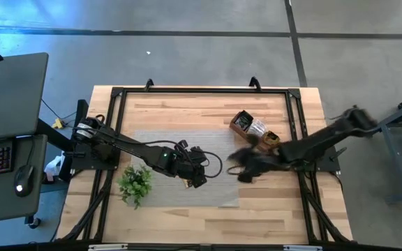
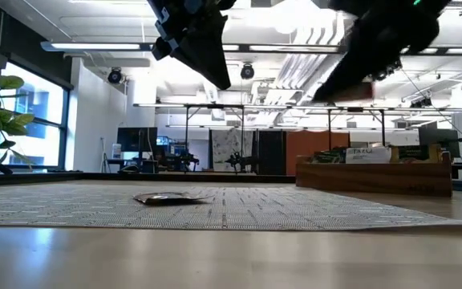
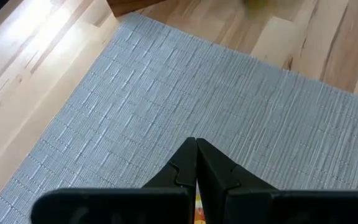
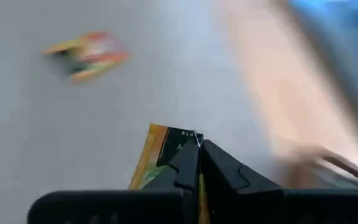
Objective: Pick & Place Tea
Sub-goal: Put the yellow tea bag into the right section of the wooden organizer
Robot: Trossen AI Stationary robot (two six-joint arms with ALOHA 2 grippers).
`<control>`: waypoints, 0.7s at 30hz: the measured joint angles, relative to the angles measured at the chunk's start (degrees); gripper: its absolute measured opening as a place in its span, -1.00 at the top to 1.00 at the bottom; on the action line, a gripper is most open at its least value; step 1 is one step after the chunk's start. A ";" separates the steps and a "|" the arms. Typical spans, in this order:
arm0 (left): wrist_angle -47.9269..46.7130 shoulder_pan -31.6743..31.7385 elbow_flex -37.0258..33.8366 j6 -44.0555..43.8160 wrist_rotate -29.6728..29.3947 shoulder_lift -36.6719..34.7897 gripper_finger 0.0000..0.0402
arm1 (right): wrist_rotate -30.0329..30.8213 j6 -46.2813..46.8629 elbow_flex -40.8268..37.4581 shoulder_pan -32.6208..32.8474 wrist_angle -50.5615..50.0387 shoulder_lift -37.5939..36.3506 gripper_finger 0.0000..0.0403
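Above the woven mat (image 1: 180,167), right gripper (image 4: 197,146) pinches a flat sachet (image 4: 157,152) (left gripper (image 3: 196,146) closed).

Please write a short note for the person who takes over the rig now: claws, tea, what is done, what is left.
Left claw: shut, above the grey woven mat, an orange sliver between its fingers.
Right claw: shut on a black-and-yellow tea sachet, raised over the mat's right edge.
One flat sachet lies on the mat.
The wooden tea box stands at the table's back right.
Left: set down the held sachet; move the rest.
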 joint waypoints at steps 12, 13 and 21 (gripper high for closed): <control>0.08 0.02 0.00 -0.08 -0.39 0.00 1.00 | 26.22 48.44 -24.03 3.41 -11.47 -22.35 0.95; 0.11 0.00 0.02 -0.08 -0.39 0.00 1.00 | 25.46 47.47 -26.31 2.46 -8.22 -23.14 0.94; 0.63 0.01 -0.01 -0.08 -0.39 0.00 1.00 | 22.29 45.12 -33.13 -5.48 -7.06 -25.08 0.96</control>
